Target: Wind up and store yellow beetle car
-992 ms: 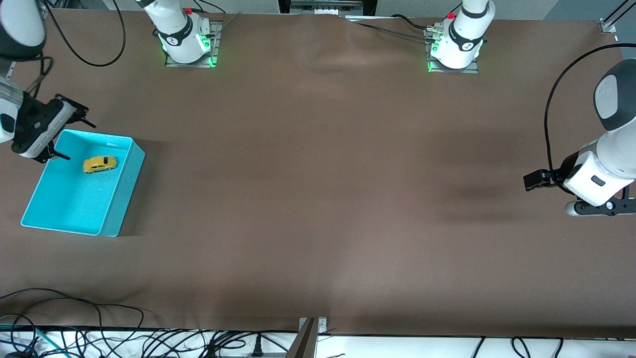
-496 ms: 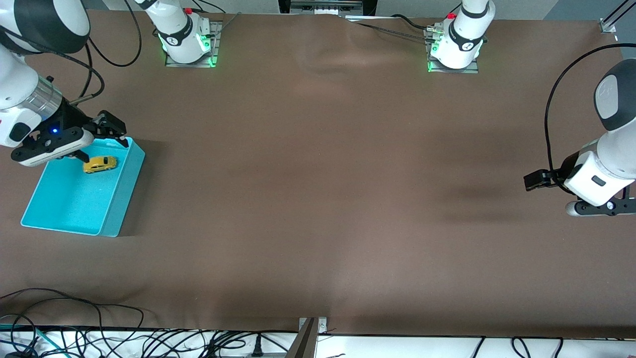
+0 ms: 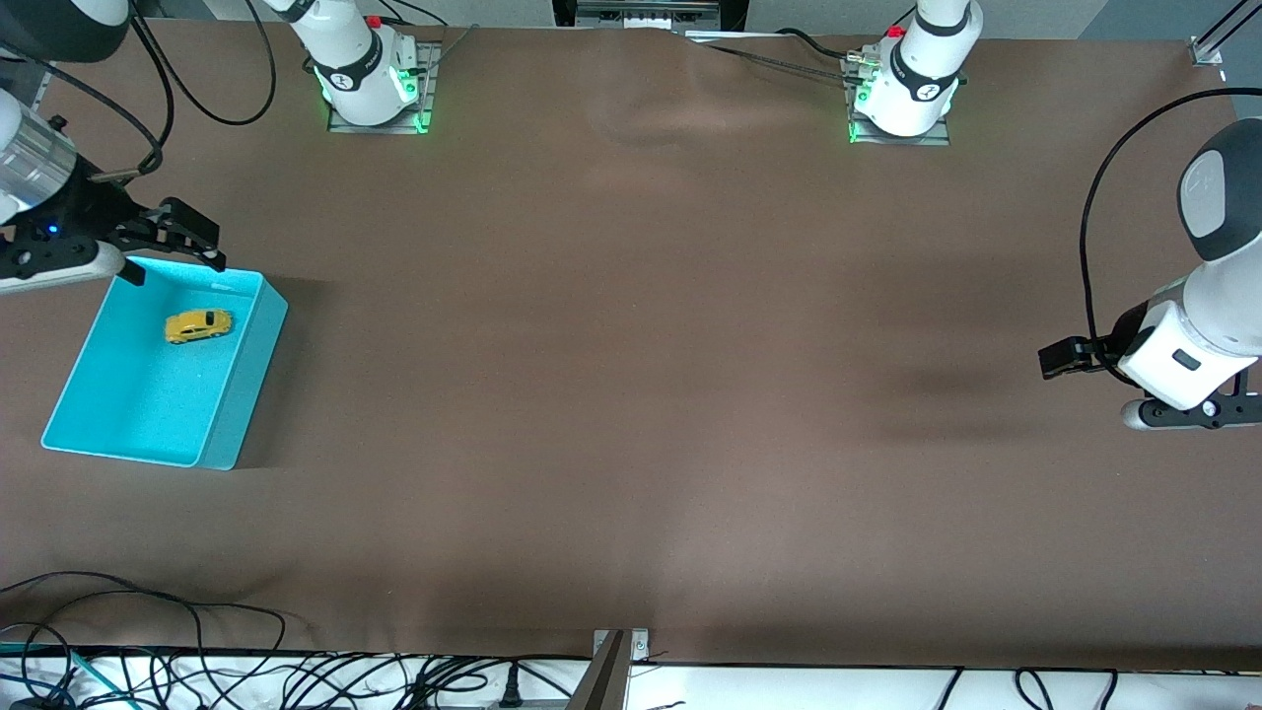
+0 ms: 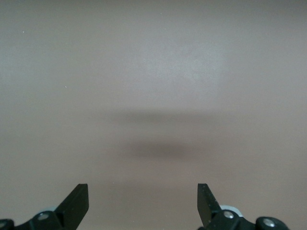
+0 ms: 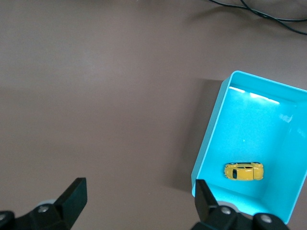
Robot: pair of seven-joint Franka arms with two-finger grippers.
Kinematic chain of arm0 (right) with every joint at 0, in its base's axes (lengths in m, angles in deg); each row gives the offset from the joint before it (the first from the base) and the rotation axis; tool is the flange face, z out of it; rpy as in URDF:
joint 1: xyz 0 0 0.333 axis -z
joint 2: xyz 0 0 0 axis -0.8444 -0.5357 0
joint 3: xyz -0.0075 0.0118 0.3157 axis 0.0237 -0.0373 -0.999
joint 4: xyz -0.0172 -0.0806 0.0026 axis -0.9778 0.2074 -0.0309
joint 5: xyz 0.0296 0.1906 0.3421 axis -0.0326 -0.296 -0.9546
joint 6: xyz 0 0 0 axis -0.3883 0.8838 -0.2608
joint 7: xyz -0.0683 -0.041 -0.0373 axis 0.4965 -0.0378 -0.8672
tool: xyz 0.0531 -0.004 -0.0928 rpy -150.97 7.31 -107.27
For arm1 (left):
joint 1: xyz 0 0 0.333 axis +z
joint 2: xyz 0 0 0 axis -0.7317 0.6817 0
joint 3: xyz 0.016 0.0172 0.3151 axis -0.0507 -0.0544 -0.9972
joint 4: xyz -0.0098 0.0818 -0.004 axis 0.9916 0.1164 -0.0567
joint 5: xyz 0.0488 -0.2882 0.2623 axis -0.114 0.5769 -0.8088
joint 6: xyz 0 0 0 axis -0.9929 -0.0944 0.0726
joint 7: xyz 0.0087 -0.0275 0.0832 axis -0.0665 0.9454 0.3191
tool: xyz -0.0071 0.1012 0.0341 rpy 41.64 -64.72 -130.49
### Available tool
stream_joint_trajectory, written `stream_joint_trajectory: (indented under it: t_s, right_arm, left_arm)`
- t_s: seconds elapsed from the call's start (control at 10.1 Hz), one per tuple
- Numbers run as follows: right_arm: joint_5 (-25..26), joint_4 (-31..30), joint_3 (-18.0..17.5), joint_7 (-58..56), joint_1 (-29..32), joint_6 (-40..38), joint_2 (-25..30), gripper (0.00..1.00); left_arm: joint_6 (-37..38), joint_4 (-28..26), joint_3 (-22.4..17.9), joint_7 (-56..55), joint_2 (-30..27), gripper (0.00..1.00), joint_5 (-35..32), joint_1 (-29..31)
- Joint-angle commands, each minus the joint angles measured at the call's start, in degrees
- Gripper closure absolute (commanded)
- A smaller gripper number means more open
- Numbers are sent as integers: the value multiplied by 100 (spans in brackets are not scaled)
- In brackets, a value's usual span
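1 yellow car (image 3: 198,325), on wheels inside 1 blue bin (image 3: 233,390) at right arm's end of table (image 3: 631,394).
2 grippers, both empty, fingers spread apart.
Right gripper (image 3: 170,248) over bin's top edge.
Left gripper (image 3: 1060,358) waits over bare table.
Right wrist view shows car (image 5: 243,171) in bin (image 5: 207,143).
Left wrist view: only gripper (image 4: 142,203) and table (image 4: 153,96).

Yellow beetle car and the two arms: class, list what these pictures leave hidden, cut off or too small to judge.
- Yellow beetle car in the turquoise bin: too small in the front and right wrist views to show any wind-up part or whether it is wound.
- Right gripper, open over the bin's edge: its arm is cut off by the front view's edge.
- Left gripper, open, waiting: its wrist view shows only bare table.
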Motion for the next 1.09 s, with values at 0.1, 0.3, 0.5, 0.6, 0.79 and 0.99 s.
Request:
stream_joint_trajectory:
  t_s: [0.1, 0.3, 0.5, 0.6, 0.79, 0.99]
  right_arm:
    - [50, 309, 103, 365, -140, -594, -7, 0]
    - [59, 600, 103, 374, -122, -772, -95, 0]
    - [77, 610, 85, 366, -105, -763, -113, 0]
    - [85, 610, 94, 357, -105, -763, -122, 0]
    - [217, 619, 85, 365, -113, -728, -209, 0]
    - [217, 627, 76, 374, -114, -737, -210, 0]
  left_arm:
    - [66, 67, 5, 150, 15, 0, 171, 20]
    - [66, 67, 5, 150, 24, 0, 171, 11]
    - [66, 67, 5, 150, 24, 0, 171, -6]
    - [66, 67, 5, 150, 24, 0, 171, 11]
    - [66, 67, 5, 150, 24, 0, 171, 20]
    - [66, 67, 14, 150, 15, 0, 171, 28]
